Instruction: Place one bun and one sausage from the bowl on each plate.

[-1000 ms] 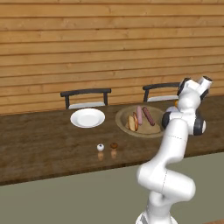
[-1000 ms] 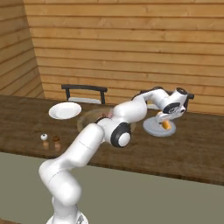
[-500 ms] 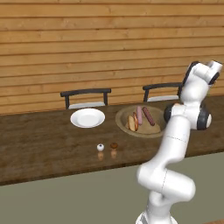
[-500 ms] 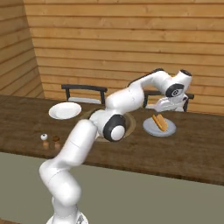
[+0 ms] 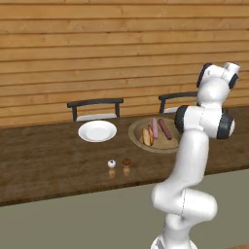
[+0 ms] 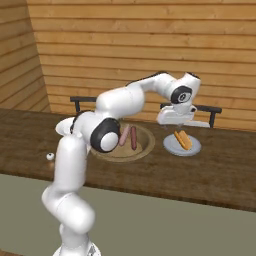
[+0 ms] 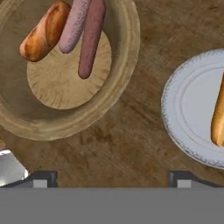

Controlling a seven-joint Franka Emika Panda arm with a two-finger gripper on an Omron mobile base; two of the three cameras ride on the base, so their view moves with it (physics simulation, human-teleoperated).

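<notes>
Hand view: gripper [image 7: 109,177] spread wide, nothing held; bun [image 7: 217,117] set on plate [image 7: 186,109] at 3 o'clock; sausage [image 7: 90,37] in bowl [image 7: 127,65] judged next

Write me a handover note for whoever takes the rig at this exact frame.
Gripper: open, empty, above the table between the bowl and the right plate.
Bowl holds one bun and two sausages.
Right plate has a bun; no sausage visible on it.
Left plate is empty.
Done: one bun placed.
Left: sausage to the right plate, bun and sausage to the left plate.
</notes>
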